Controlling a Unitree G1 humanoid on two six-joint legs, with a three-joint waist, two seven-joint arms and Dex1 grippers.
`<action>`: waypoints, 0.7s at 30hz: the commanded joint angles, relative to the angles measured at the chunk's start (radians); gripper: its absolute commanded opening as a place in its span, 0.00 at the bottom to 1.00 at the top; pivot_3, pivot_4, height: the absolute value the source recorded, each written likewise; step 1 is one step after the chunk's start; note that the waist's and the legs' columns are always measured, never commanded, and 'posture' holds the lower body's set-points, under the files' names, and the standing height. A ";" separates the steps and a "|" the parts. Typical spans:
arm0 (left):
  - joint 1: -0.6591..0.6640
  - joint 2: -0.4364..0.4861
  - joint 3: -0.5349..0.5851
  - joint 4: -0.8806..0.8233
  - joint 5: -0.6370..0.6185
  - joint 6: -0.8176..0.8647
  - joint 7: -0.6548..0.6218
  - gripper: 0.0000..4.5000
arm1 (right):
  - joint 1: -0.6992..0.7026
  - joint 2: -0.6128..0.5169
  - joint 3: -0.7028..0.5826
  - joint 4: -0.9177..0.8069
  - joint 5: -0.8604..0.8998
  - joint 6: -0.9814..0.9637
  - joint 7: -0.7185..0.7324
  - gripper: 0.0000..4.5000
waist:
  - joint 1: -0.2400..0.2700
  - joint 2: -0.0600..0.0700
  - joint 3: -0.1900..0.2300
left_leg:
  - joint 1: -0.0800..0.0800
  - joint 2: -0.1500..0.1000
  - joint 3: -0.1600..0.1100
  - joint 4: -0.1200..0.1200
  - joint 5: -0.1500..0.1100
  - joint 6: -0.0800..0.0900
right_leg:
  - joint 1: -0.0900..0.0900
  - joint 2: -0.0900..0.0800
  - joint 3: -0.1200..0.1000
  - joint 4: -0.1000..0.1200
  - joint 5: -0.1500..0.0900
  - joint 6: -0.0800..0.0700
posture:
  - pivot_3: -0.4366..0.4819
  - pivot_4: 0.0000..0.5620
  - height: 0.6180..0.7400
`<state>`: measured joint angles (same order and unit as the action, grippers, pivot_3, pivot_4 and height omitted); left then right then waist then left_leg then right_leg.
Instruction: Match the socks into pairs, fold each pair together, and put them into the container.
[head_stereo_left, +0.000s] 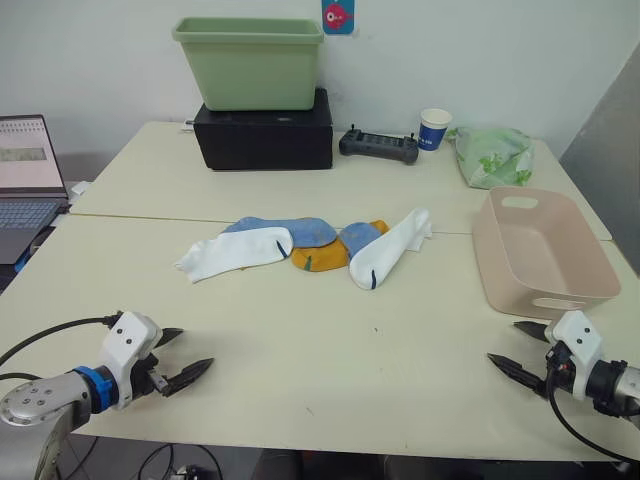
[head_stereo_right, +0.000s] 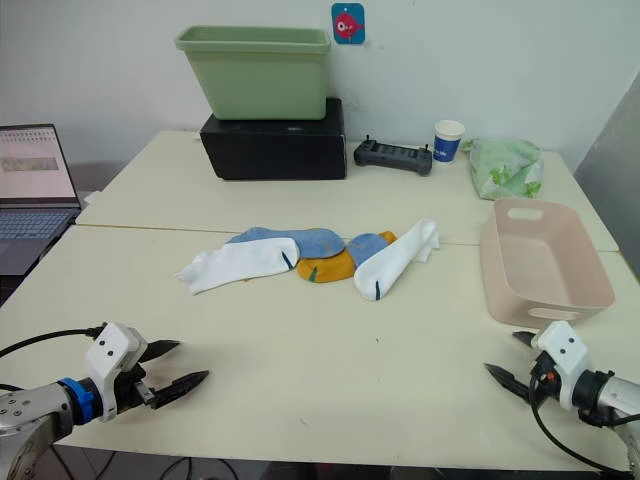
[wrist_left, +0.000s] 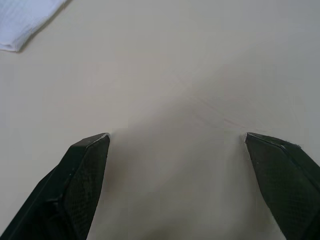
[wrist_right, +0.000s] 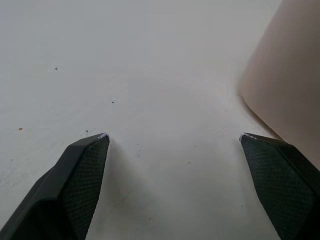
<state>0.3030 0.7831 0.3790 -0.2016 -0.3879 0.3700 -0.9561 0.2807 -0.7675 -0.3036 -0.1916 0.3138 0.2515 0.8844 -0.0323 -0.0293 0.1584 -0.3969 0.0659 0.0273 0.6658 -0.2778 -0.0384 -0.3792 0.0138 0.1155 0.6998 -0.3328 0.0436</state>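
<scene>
Left eye view: six soft fabric socks lie heaped mid-table, unsorted; pale pink plastic basin waits empty; left gripper and right gripper rest spread apart, empty.

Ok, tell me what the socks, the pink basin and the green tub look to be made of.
The socks: soft knit fabric, matte; they lie limp and creased.
The pink basin: apparently moulded plastic, smooth with a faint sheen, rounded corners and a cut-out handle slot.
The green tub: likely rigid plastic too, with smooth walls and a rolled rim.
</scene>
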 joint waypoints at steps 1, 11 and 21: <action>-0.002 -0.001 0.021 -0.030 -0.015 -0.015 0.004 1.00 | 0.014 0.010 -0.036 -0.028 0.011 -0.024 -0.010 1.00 | 0.000 0.000 0.000 | 0.000 0.000 0.000 0.000 0.000 0.000 | 0.000 0.000 0.000 0.000 0.000 0.000 | 0.48 0.27 0.64; -0.009 -0.022 0.013 -0.075 -0.043 0.016 0.038 1.00 | 0.014 0.021 -0.047 -0.046 0.079 -0.011 0.024 1.00 | 0.000 0.000 0.000 | 0.000 0.000 -0.001 0.001 0.000 0.000 | 0.001 0.000 -0.001 0.000 0.000 0.000 | 0.48 0.27 0.64; -0.044 -0.035 -0.011 -0.169 -0.120 0.124 0.072 1.00 | -0.036 0.025 0.025 -0.174 0.099 0.048 0.014 1.00 | 0.000 0.000 0.000 | 0.000 0.000 -0.002 0.001 0.000 0.000 | 0.001 0.000 -0.001 0.000 0.000 0.000 | 0.48 0.27 0.64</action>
<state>0.2860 0.7545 0.3761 -0.3154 -0.4730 0.4715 -0.8995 0.2638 -0.7384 -0.2745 -0.2970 0.3791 0.2859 0.9088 -0.0323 -0.0291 0.1584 -0.3969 0.0659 0.0252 0.6669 -0.2778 -0.0384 -0.3778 0.0138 0.1143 0.7001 -0.3328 0.0436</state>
